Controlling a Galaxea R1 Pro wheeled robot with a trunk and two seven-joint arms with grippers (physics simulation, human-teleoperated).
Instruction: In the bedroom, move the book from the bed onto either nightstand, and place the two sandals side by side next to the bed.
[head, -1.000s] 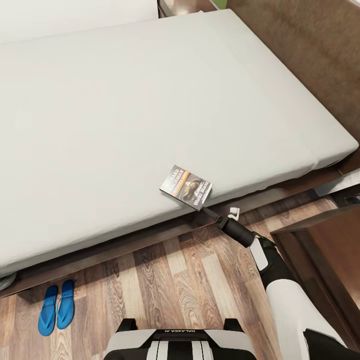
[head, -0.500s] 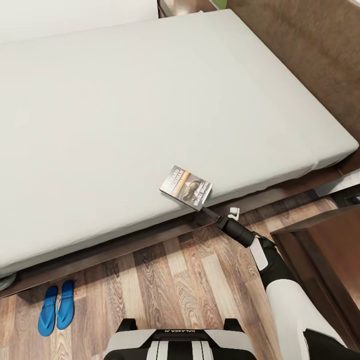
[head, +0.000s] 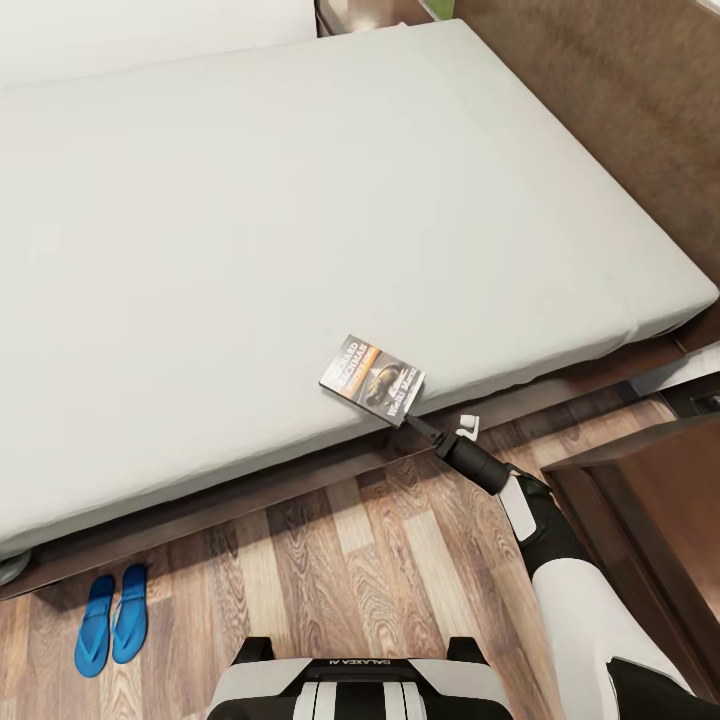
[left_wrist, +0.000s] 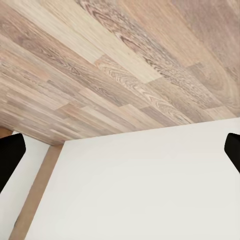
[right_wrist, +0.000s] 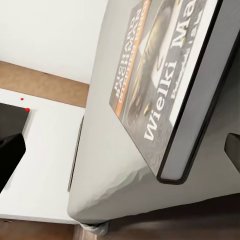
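- Two dark finger tips frame the right wrist view, set wide apart at opposite edges, with the book (right_wrist: 165, 85) lying between them; the right gripper (head: 413, 421) reads as spread open and holding nothing, its tips at the book's near corner in the head view.
- One risk, as I judge it: the book (head: 373, 378) lies flat at the near edge of the bed (head: 250, 220), part of it overhanging the mattress edge, so a closing jaw could nudge it off onto the floor (head: 380, 560) rather than pinch it.
- Another risk: most of the thick book rests on soft mattress, so a finger may slide over the top or dig into the bedding instead of getting under the spine.
- Whether the fingertips already touch the book I cannot tell; from the head view the tip is hidden against the book's corner.
- Left gripper (left_wrist: 120, 150) shows its dark tips far apart at the edges of its own view, open and empty, looking at wood planks and a pale surface.
- Both sandals (head: 112, 622) lie side by side on the floor at the near left, beside the bed frame.
- Beyond the far edge of the bed, a brown wooden corner (head: 365, 12) is cropped; it may be a nightstand, but too little shows.
- Dark wooden furniture (head: 650, 500) at the near right is cut off and hard to identify.
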